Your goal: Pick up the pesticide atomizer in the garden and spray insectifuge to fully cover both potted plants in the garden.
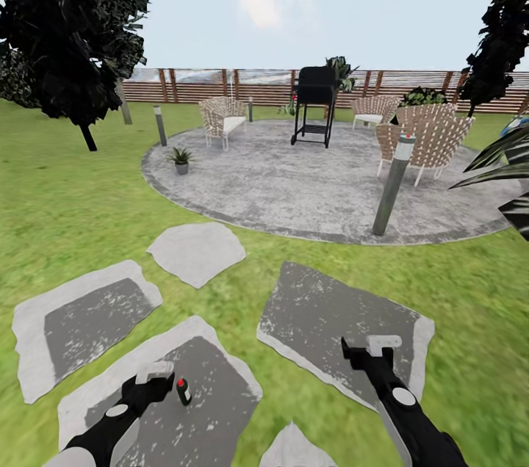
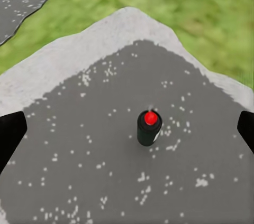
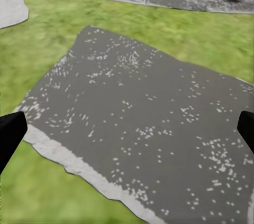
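Head view takes in the garden [image 1: 66, 217] lawn, the round patio [image 1: 308, 188], then a stepping stone [image 1: 213, 408] under the left hand [image 1: 156, 373]. One potted plant [image 1: 180, 158] sits far beyond that hand, at the patio edge. The pesticide atomizer [image 1: 183, 391] stands upright just beside the left hand, between its spread fingers [image 2: 11, 134] and apart from them. A crooked approach could tip the slim bottle. The right hand [image 1: 378, 344], also spread, hovers empty over the neighbouring stone.
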